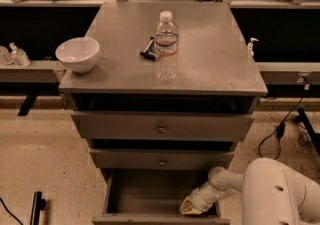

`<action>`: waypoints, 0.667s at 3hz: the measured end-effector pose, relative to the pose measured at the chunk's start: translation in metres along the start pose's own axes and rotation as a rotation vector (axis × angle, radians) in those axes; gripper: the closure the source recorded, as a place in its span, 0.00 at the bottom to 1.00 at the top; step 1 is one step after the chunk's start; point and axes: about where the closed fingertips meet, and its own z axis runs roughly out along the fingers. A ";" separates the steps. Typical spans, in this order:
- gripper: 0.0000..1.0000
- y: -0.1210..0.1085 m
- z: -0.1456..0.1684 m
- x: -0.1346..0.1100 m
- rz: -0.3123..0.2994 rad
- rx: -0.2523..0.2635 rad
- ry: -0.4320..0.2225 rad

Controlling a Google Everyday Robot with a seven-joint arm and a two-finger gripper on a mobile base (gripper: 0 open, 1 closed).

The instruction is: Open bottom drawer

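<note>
1. One white bowl (pixel 77 54) sits at the left front edge of the grey worktop (pixel 220 64).
2. Clear water bottle (pixel 166 44) stands upright mid-worktop, its label too small to read; open surface lies to its right.
3. Bottom drawer (pixel 142 194), lowest of three, is pulled out toward the camera, its long axis running left to right.
4. Hand (pixel 191 207) sits low inside the drawer's front right corner; whether it grips anything cannot be told.

The gripper (pixel 191 207) sits inside the pulled-out bottom drawer (pixel 145 194), near its front right corner.
</note>
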 end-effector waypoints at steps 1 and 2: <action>1.00 0.002 -0.009 -0.023 -0.044 0.066 -0.047; 1.00 -0.008 -0.003 -0.048 -0.083 0.158 -0.153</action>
